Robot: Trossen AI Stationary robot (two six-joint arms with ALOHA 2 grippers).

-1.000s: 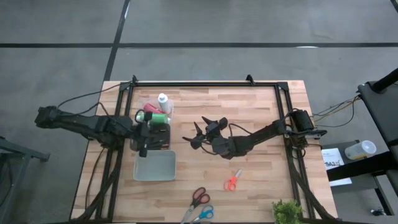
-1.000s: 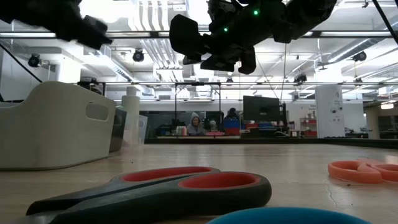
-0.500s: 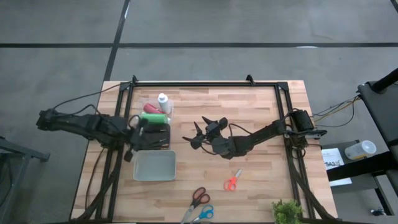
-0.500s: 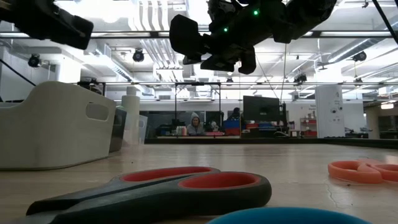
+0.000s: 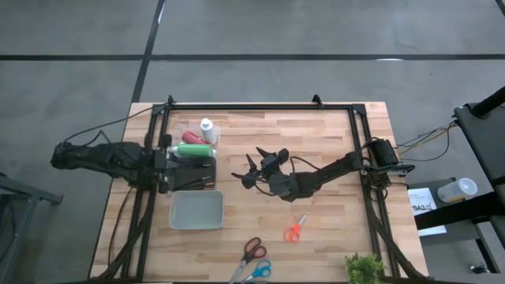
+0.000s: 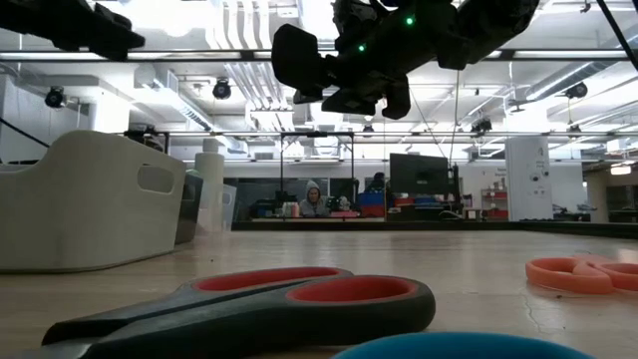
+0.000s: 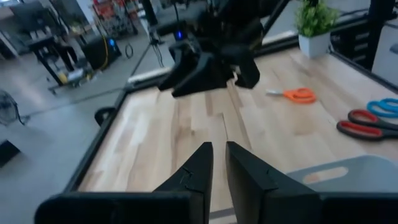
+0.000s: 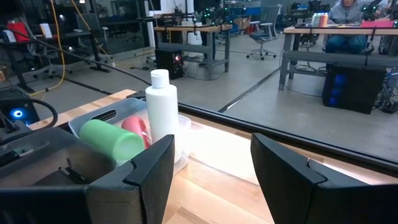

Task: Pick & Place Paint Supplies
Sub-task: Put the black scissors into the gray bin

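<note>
Three paint bottles stand together near the table's far left. The green bottle [image 5: 193,150] [image 8: 112,140] lies on its side, with the red bottle [image 5: 189,136] [image 8: 134,128] next to it. The white bottle [image 5: 207,129] [image 8: 161,106] stands upright in a clear tub [image 8: 184,133]. I see no brushes. My left gripper [image 5: 167,162] [image 7: 219,149] hovers left of the bottles, holding nothing, with only a thin slit between its fingers. My right gripper [image 5: 256,169] [image 8: 211,180] hangs half open above the table's middle, facing the bottles.
A dark box [image 5: 197,171] sits just near of the bottles, and a grey bin [image 5: 196,211] [image 6: 90,199] lies nearer still. Red-handled scissors [image 5: 252,249] [image 6: 249,304], blue scissors [image 5: 259,271] and orange scissors [image 5: 294,229] lie toward the near edge. A small plant [image 5: 363,268] stands at the near right corner.
My left gripper has drawn back from above the dark box toward the table's left edge and risen a little. The green bottle now shows at full length. My right arm has kept still.
</note>
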